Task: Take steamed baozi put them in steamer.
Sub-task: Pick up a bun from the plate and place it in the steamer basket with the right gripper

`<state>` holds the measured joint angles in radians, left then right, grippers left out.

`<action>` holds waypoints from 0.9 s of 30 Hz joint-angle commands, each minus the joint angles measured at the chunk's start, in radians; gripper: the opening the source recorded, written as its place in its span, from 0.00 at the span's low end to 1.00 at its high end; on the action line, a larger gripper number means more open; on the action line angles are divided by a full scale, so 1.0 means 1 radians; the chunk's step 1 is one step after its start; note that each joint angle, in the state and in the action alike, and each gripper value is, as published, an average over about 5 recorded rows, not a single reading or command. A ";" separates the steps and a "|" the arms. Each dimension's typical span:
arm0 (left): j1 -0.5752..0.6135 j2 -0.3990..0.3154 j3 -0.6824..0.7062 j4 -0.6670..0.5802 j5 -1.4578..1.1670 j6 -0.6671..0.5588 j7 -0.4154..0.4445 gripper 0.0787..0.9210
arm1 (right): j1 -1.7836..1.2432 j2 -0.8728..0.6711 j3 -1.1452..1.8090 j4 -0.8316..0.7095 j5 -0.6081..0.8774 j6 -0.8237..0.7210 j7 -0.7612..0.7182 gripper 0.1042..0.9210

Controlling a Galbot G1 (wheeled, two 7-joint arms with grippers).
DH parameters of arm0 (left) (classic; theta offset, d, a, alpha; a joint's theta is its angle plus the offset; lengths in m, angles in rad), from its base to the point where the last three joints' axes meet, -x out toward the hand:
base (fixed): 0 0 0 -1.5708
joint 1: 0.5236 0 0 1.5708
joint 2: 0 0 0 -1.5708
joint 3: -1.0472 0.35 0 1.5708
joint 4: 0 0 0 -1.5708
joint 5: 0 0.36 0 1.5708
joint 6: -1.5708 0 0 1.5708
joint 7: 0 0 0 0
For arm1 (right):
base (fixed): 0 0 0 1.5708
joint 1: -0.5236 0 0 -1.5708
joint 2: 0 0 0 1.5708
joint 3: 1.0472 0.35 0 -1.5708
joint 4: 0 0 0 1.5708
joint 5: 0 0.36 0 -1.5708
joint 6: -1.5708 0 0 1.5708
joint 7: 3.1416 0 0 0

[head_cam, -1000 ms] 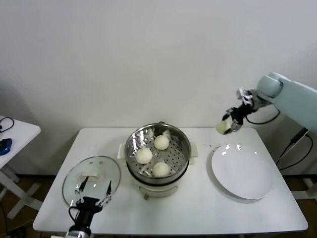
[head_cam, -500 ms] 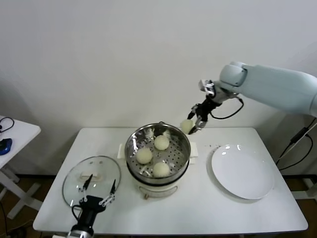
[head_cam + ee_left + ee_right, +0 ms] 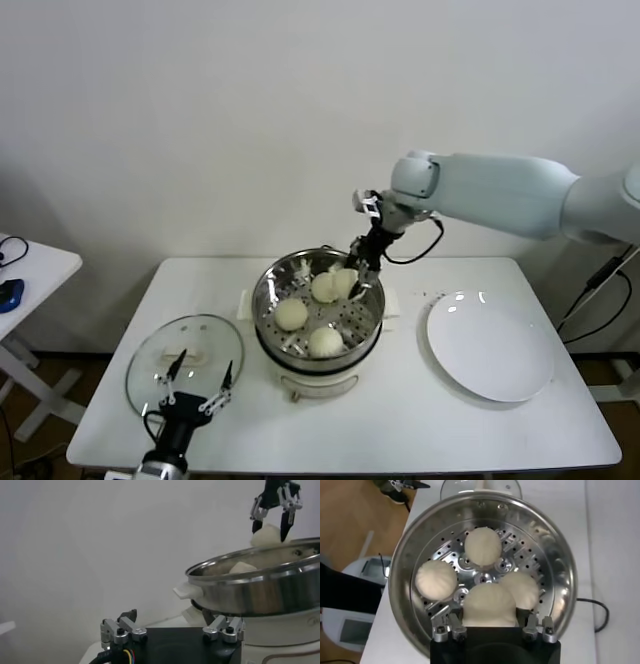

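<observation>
The step in hand looks like the last placement: the right gripper [image 3: 352,282] hangs over the far side of the round shiny steel steamer with its perforated tray and white side handles [image 3: 268,312], its jaws closed around a smooth cream-white baozi bun [image 3: 489,605] that it holds just above the tray. In the right wrist view this held bun sits between the two finger tips, close over a second bun [image 3: 522,588] already on the tray, with two more buns [image 3: 482,546] [image 3: 436,579] lying farther round the perforated plate. The flat white plate [image 3: 490,350] on the white worktop [image 3: 420,420], on the robot's right of the steamer, carries no buns, so by my reading three are in and the fourth is on its way down. The next move calls for lowering the held bun onto a bare patch of the tray, not onto its neighbour, then parting the jaws and lifting straight up clear of the rim. The left gripper [image 3: 192,405] waits with its jaws wide apart and holding nothing, at the near edge of the worktop just by the round glass lid [image 3: 185,352].
</observation>
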<state>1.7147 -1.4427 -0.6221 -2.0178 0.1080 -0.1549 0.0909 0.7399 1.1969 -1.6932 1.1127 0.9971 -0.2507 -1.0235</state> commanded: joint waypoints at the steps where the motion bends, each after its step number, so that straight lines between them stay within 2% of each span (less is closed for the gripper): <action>1: -0.001 0.006 -0.001 0.006 -0.002 0.001 0.001 0.88 | -0.066 0.047 -0.015 -0.021 -0.015 -0.009 0.013 0.71; 27: -0.013 0.007 0.010 0.016 0.006 0.006 0.002 0.88 | -0.076 0.015 -0.029 -0.020 -0.079 0.003 0.004 0.71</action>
<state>1.7015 -1.4360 -0.6123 -2.0031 0.1131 -0.1497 0.0922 0.6695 1.2102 -1.7199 1.0948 0.9285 -0.2491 -1.0192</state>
